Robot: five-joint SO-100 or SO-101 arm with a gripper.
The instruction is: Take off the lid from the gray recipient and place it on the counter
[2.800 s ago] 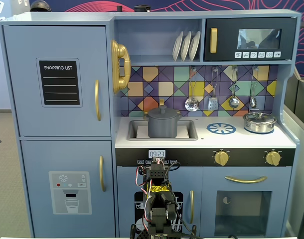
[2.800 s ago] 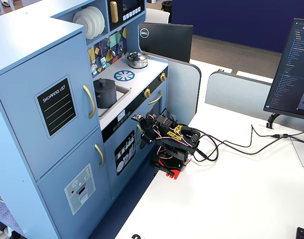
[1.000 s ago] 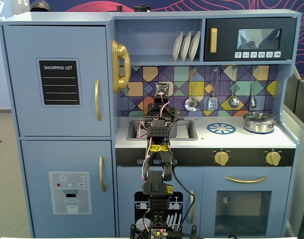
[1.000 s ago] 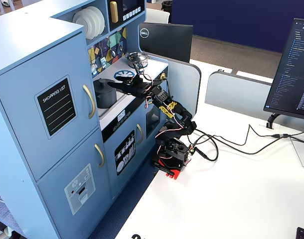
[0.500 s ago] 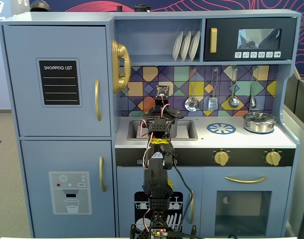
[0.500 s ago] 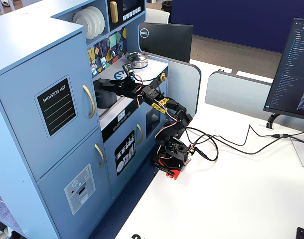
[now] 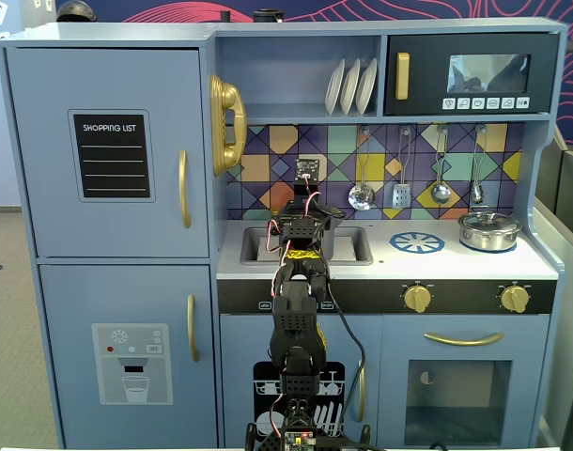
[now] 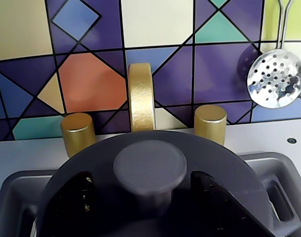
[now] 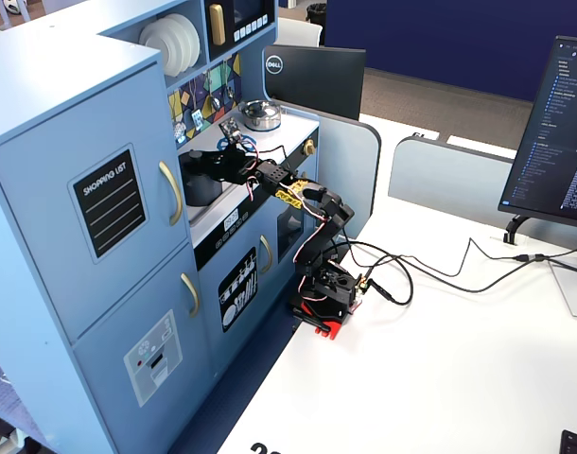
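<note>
The dark-gray lid (image 8: 205,148) fills the lower wrist view, its round knob (image 8: 149,163) in the middle. It lies on the gray pot, which stands in the sink (image 8: 17,187) and is hidden beneath it. My gripper (image 8: 143,177) is open, with one dark finger (image 8: 71,202) left of the knob and the other right of it, apart from it. In a fixed view the gripper (image 7: 305,228) hangs over the sink and the arm hides the pot. In the other fixed view the pot (image 9: 201,187) shows dark below the gripper (image 9: 208,163). The pale counter (image 7: 456,265) lies to the right.
A gold faucet (image 8: 141,96) and two gold taps (image 8: 77,132) stand just behind the sink. A shiny silver pot (image 7: 489,229) sits at the counter's right end beside the blue burner print (image 7: 417,242). Utensils (image 7: 362,195) hang on the tiled back wall.
</note>
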